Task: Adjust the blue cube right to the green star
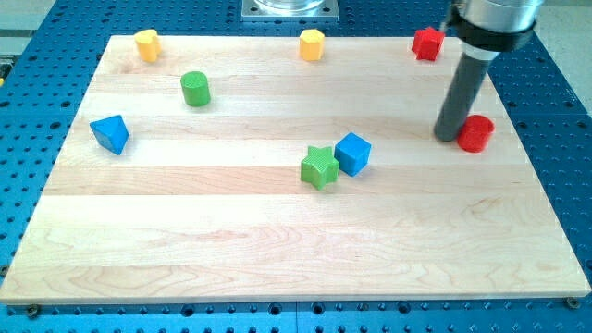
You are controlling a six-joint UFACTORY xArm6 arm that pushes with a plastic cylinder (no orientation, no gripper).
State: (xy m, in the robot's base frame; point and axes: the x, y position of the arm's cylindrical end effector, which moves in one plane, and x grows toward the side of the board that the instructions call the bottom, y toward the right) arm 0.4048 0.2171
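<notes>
Wooden board (277,250) lying on a blue perforated table (37,92), seen from above at an angle, with eight small coloured blocks spread over it.

Near the board's middle, slightly toward 4 o'clock, sits the green star (320,167). The blue cube (352,154) rests at the star's 2 o'clock, so close that the two appear to touch, the cube turned so one corner faces the view's bottom.

My tip (448,137) stands well apart from that pair, at about 3 o'clock from the cube, toward the view's right. It is the lower end of a dark upright rod that comes down from the view's top right corner. A red cylinder (475,134) sits just beside the tip, at its 3 o'clock, close enough to look in contact. The arm carries no claw, only this rod, so nothing is grasped or clenched.

Other blocks: a red block (426,43), shape unclear, at the tip's 12 o'clock near the board's far edge; a yellow hexagonal block (312,44) at 12 o'clock from the star; a yellow block (147,44) at the far left corner; a green cylinder (195,89) at 10 o'clock from the star; and a blue triangular block (110,134) at 9 o'clock, near the left edge.
</notes>
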